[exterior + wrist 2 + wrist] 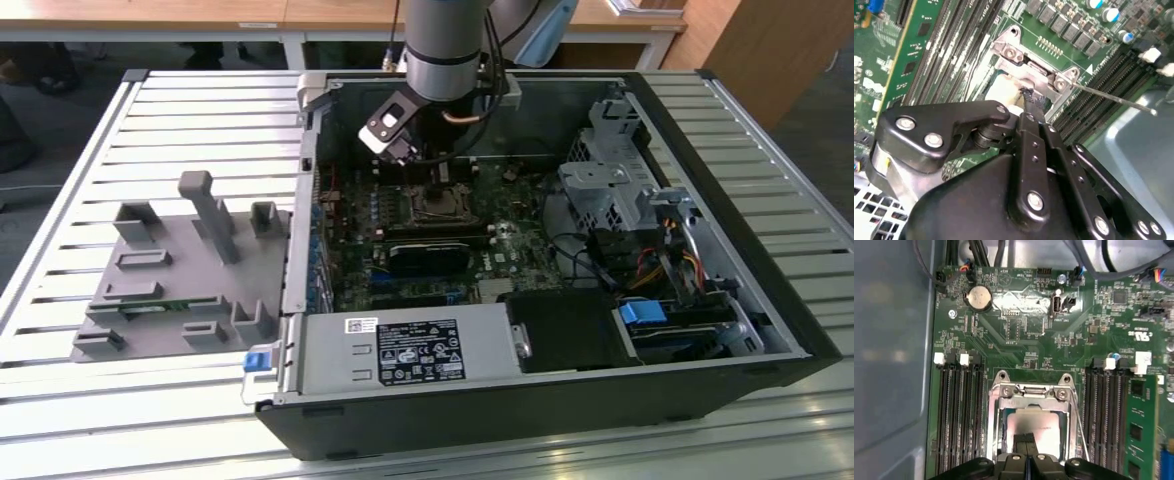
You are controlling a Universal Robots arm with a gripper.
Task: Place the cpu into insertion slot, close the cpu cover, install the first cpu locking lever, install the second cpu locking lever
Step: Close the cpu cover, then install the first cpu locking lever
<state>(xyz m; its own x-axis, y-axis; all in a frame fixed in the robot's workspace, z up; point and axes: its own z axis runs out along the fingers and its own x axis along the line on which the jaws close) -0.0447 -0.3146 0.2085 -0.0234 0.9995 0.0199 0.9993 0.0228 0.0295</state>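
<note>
Silvery cpu cover (1029, 392): frame plate lying around the socket window on the green motherboard (1019, 330). In the second wrist view its hinge end (1026, 70) shows 2 screws.

Cpu (1046, 425): pale square chip, seated in the insertion slot (434, 205) and seen through the cover's window. In the second wrist view it is a pale patch (1001, 90) beside the black fingertip.

Gripper (1026, 439): black, its 2 fingers drawn together with a hairline seam between them, the tip over the cpu's top. Whether it touches cannot be told. In the second wrist view the tip (1032, 97) stands at the cover's edge. In the exterior view the gripper (443, 175) hangs on the arm just above the socket.

Locking lever (1114, 100): thin metal rod running out from the cover's corner.

Memory slots (959, 405): long dark banks on both sides of the socket.

Coin battery (979, 297): round, well apart from the socket.

Computer case (534, 420): black, open, on a slatted metal table (80, 400).

Grey fixture (174, 270): on the table at the exterior view's left, beside the case.
</note>
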